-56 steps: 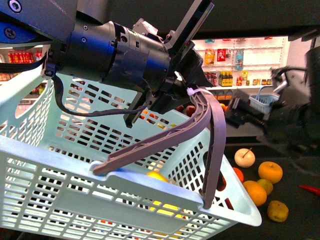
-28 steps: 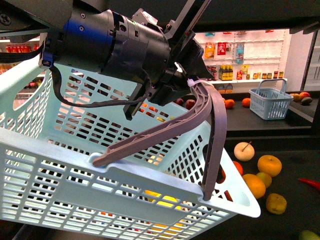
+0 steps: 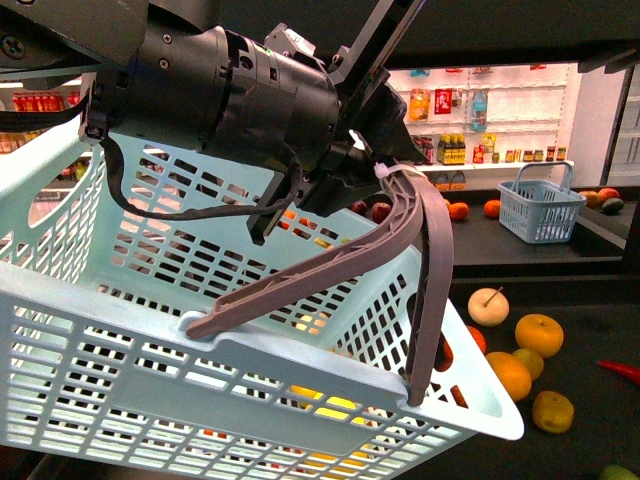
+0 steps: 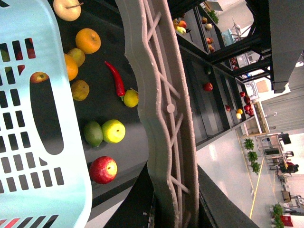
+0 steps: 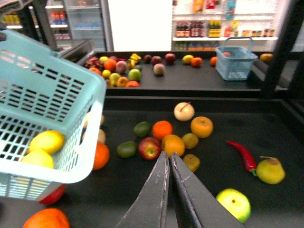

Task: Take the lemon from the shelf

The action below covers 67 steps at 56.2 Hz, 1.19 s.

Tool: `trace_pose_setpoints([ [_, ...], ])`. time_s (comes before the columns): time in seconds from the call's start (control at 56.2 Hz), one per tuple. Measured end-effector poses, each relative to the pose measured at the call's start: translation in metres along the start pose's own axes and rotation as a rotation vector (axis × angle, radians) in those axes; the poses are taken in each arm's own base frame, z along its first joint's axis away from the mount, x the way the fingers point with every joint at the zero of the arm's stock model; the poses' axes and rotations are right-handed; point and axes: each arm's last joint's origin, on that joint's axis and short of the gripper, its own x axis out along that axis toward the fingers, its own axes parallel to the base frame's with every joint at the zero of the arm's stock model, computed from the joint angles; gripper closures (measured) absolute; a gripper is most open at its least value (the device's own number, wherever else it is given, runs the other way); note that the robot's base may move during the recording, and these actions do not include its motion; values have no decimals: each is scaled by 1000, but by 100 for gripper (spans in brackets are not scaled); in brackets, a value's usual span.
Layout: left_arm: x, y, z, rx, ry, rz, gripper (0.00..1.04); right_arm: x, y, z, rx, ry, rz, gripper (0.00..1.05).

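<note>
My left gripper point(image 3: 362, 165) is shut on the grey handle point(image 3: 400, 240) of a light-blue basket point(image 3: 150, 380), holding it up in front of the black shelf point(image 3: 580, 290). In the left wrist view the handle point(image 4: 161, 95) runs between the jaws of that gripper point(image 4: 173, 202). A lemon point(image 5: 46, 141) lies inside the basket point(image 5: 47, 95), with a second yellow fruit point(image 5: 35, 159) beside it. My right gripper point(image 5: 169, 154) is shut and empty, hovering over the shelf tray point(image 5: 266, 128) near an orange point(image 5: 173, 145) and a red apple point(image 5: 149, 148).
Loose fruit covers the lower tray: oranges point(image 3: 538, 334), a pale apple point(image 3: 488, 305), a red chili point(image 5: 243, 153), a yellow-green apple point(image 5: 233, 204). A small blue basket point(image 3: 541, 210) stands on the upper tray. White wall shelves of bottles point(image 3: 480, 130) are behind.
The right arm, blurred at the right edge of the front view a second ago, has left that view. The basket in my left gripper has shifted only slightly.
</note>
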Motion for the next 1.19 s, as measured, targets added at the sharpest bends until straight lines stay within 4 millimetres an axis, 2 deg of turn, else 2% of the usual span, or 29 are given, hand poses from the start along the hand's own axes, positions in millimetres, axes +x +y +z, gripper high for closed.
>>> trace_pose_setpoints([
  [0.338, 0, 0, 0, 0, 1, -1, 94, -11, 4, -12, -1, -10, 24, 98],
  [0.961, 0, 0, 0, -1, 0, 0, 94, -23, 4, -11, -1, -17, 22, 98],
  [1.192, 0, 0, 0, -2, 0, 0, 94, -34, 3, -14, -2, -16, 21, 98],
])
